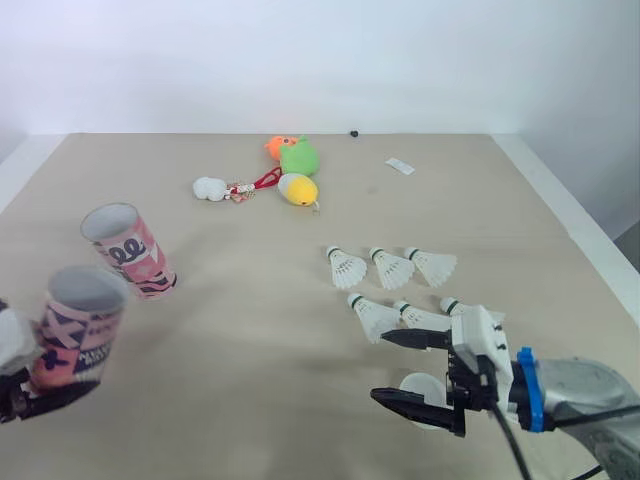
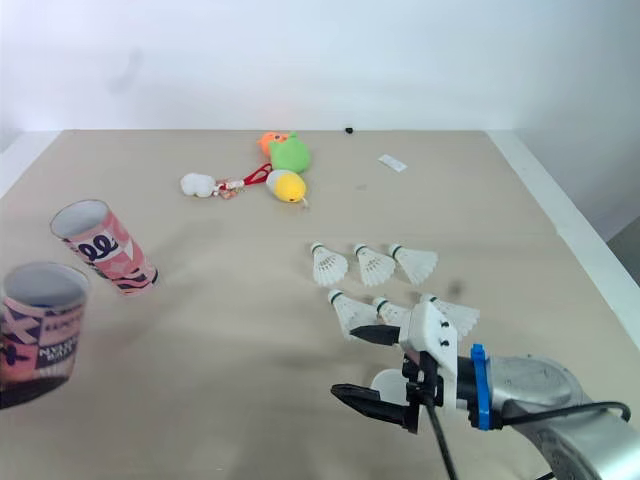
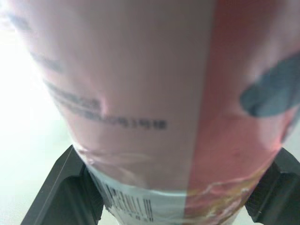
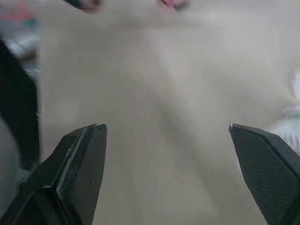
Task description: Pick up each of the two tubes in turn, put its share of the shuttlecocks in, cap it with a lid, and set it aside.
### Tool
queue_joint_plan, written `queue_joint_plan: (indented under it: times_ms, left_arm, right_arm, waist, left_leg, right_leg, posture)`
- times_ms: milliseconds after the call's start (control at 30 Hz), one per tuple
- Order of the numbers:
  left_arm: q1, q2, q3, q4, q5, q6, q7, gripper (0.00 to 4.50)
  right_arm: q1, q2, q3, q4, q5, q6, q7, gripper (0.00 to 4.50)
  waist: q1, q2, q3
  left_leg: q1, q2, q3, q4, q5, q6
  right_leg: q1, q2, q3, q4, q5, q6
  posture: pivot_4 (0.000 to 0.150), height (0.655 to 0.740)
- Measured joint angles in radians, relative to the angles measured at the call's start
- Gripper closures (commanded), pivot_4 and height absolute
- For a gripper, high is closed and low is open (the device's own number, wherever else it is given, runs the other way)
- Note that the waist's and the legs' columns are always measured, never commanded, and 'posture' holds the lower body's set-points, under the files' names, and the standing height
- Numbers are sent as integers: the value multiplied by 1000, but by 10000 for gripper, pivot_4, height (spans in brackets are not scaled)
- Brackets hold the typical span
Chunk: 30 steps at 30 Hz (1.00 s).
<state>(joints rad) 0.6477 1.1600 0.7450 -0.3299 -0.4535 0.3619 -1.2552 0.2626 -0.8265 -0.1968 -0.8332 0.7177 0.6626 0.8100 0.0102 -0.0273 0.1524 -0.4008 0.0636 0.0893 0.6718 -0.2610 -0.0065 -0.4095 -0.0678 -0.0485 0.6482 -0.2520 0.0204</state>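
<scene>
The left claw [image 3: 173, 199] clamps one patterned tube [image 1: 78, 325] at near left, while the right claw [image 1: 382, 367], spread wide and empty, hovers beside the six shuttlecocks [image 1: 392, 268] on the bench [image 1: 250, 330].

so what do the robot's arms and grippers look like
The right gripper has two black tapered fingers on a white housing, then a blue ring and a grey metallic forearm, with a black cable trailing below. The left gripper has matching black fingers.
</scene>
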Motion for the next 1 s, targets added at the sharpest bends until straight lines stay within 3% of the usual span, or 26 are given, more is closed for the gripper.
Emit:
queue_joint_plan:
  times_ms: [133,267,467,833,933,1000]
  left_arm:
    - [-213,194,-184,7,37,28,-45,15079]
    - [-393,279,-361,22,62,-3,-78,15079]
    - [-612,258,-580,-17,83,-28,-90,15079]
    - [-591,225,-690,-17,208,-85,-83,15079]
    - [-591,204,-690,-13,221,-97,-80,15182]
    - [-590,190,-690,-12,234,-99,-75,15182]
  right_arm:
    - [-26,119,111,-9,-67,30,-175,0]
    - [-67,205,213,-6,-143,49,-306,0]
    - [-79,254,238,-3,-186,113,-424,0]
    - [-95,345,281,39,-253,115,-500,0]
    - [-97,368,285,53,-261,111,-508,8771]
    - [-105,377,296,68,-272,110,-511,18276]
  waist:
    - [4,-1,0]
    - [-6,1,2]
    - [-1,0,1]
    - [-2,0,1]
    - [-2,2,0]
    - [-2,6,-3]
  left_leg:
    - [0,3,-3,0,2,-4]
    - [-3,3,2,-3,2,-4]
    - [-8,2,3,-3,-1,-4]
    - [-6,2,5,-2,0,-4]
    - [-5,3,6,-2,1,-4]
    - [-3,2,9,-1,2,-3]
  right_leg:
    - [-3,7,0,0,1,-3]
    - [-5,11,11,1,5,-4]
    - [-11,12,13,3,4,-2]
    - [-10,13,15,4,4,1]
    - [-9,13,15,4,4,3]
    - [-9,13,16,4,5,4]
  posture:
    - [1500,7400]
    - [1500,7400]
    - [1500,7400]
    - [1500,7400]
    - [1500,7400]
    - [1500,7400]
